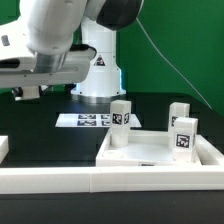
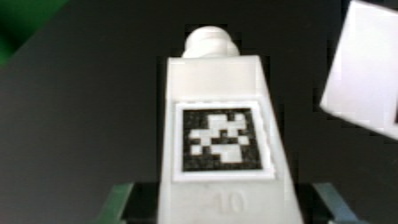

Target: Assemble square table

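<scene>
Black tabletop, green backdrop, tabletop (image 1: 150,152) carrying three upright legs (image 1: 120,124).
Gripper (image 2: 221,196) clamps a fourth leg (image 2: 221,120), long axis pointing away from the fingers.

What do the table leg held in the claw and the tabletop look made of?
Leg: probably white plastic, matte, with smooth moulded edges and a rounded peg at its end; a printed black-and-white tag sits on its face, likely a sticker. Tabletop: the same opaque white look, a faint sheen, a raised rim, so likely plastic too. Neither shows wood grain or metallic shine.
</scene>
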You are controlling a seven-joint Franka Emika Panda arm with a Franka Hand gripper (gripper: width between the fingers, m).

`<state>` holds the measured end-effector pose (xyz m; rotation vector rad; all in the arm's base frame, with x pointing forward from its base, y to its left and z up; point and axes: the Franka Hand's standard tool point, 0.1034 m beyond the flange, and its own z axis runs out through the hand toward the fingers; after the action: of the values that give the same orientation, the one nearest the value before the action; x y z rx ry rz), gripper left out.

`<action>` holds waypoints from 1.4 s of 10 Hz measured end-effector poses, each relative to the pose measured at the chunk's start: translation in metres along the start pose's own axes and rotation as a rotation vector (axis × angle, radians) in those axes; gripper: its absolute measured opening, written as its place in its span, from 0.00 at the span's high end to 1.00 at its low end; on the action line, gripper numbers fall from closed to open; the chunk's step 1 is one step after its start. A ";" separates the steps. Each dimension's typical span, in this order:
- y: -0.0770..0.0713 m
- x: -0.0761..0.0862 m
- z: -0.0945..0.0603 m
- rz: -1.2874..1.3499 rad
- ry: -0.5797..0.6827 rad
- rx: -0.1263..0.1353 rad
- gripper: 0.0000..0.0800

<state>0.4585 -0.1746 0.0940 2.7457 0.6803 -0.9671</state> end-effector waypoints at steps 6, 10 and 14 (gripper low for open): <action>-0.001 0.013 -0.019 0.043 0.366 0.016 0.64; 0.007 0.036 -0.044 0.068 0.583 -0.069 0.64; 0.002 0.037 -0.045 0.148 0.684 -0.075 0.64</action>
<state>0.5099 -0.1494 0.1063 2.9850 0.5594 0.0544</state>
